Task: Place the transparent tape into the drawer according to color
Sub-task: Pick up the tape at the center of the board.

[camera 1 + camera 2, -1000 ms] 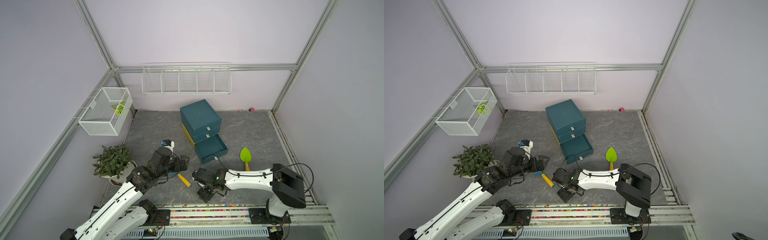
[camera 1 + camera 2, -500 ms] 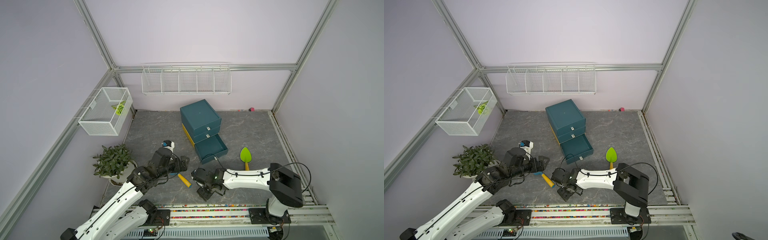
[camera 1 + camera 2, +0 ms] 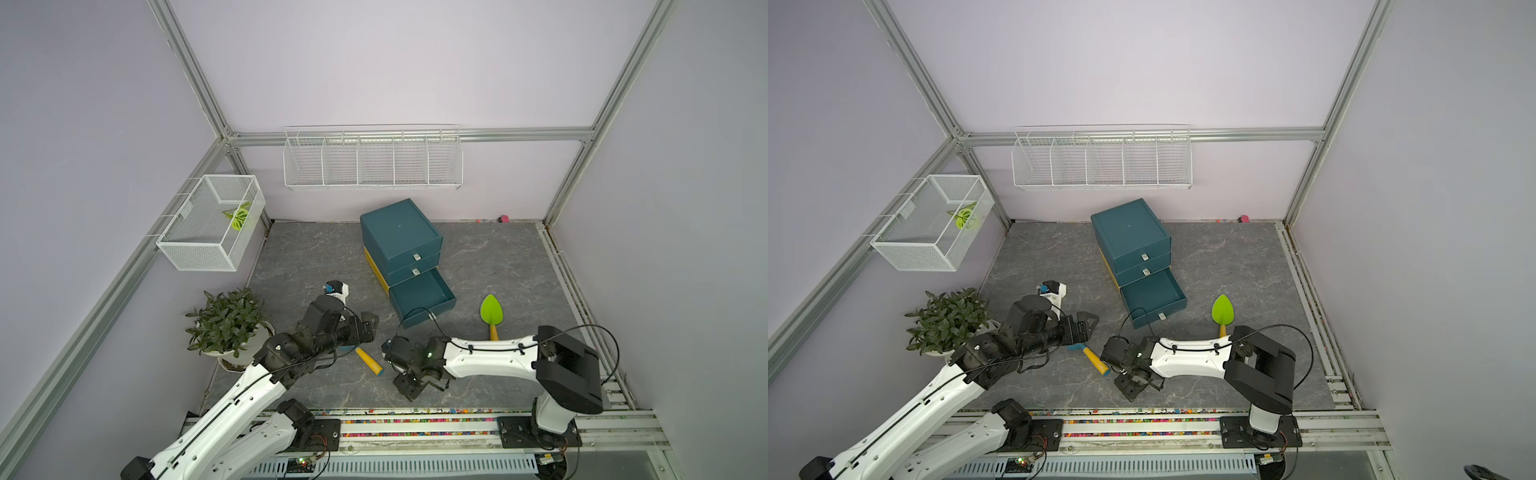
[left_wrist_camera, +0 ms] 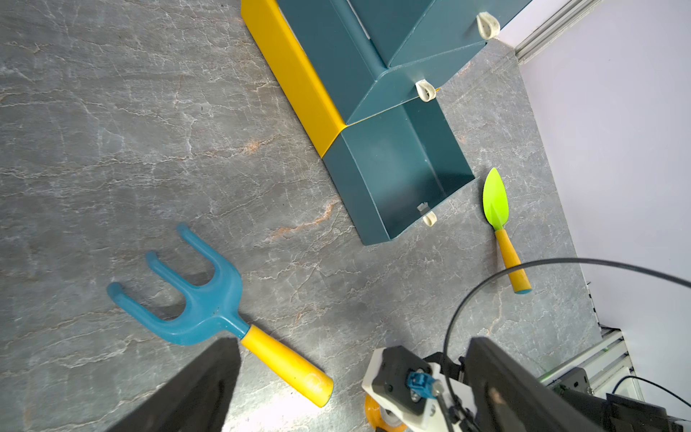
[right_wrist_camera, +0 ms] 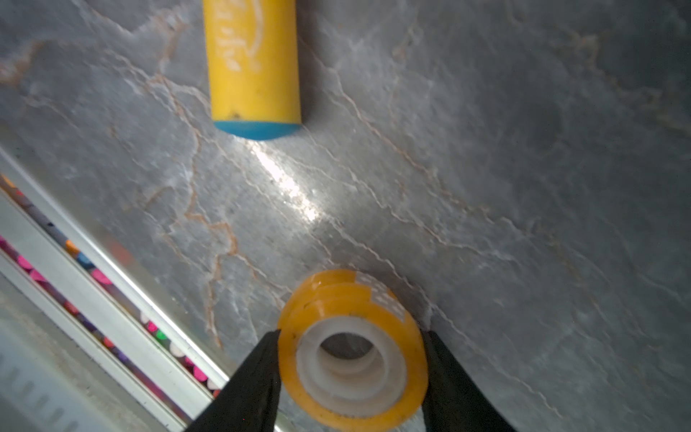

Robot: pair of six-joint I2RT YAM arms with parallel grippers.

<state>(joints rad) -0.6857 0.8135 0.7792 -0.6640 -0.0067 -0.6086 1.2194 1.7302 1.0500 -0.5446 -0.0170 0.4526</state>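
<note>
- The right gripper [image 5: 352, 334] has been narrowing over the last second. It now pinches the orange roll [image 5: 347, 303], with a black finger [image 5: 258, 374] touching each flank.
- The left gripper [image 3: 369, 326] is unchanged: wide open, empty, and hanging over the fork [image 4: 202, 299].
- Neither arm has shifted much in the top views, so the change is almost all in the right jaws.
- The grasp looks nearly made. I would judge that opening the jaws again and leaving the roll on the table come next.
- The roll is low at the front of the table [image 3: 316, 257], near the fork's handle end and between it and the front rail [image 3: 415, 422]. I cannot tell whether it has left the surface.
- It is well apart from the drawer [image 4: 396, 168], which stands pulled out at the bottom of the chest [image 3: 399, 228] and looks empty. The two drawers above are shut.
- I cannot tell which drawer suits orange, and no other roll shows.
- The surface is grey stone-look with pale and rusty veins. It is smooth, with a bright glare streak near the roll, so a loose grip could let the roll slide.
- A green trowel [image 3: 491, 309] lies just beside the drawer's front corner.
- The room has lilac walls in a metal frame.
- A wire rack [image 3: 372, 164] hangs on the back wall and a wire basket [image 3: 199, 249] on the side wall.
- A potted plant [image 3: 226, 320] stands by the left arm.
</note>
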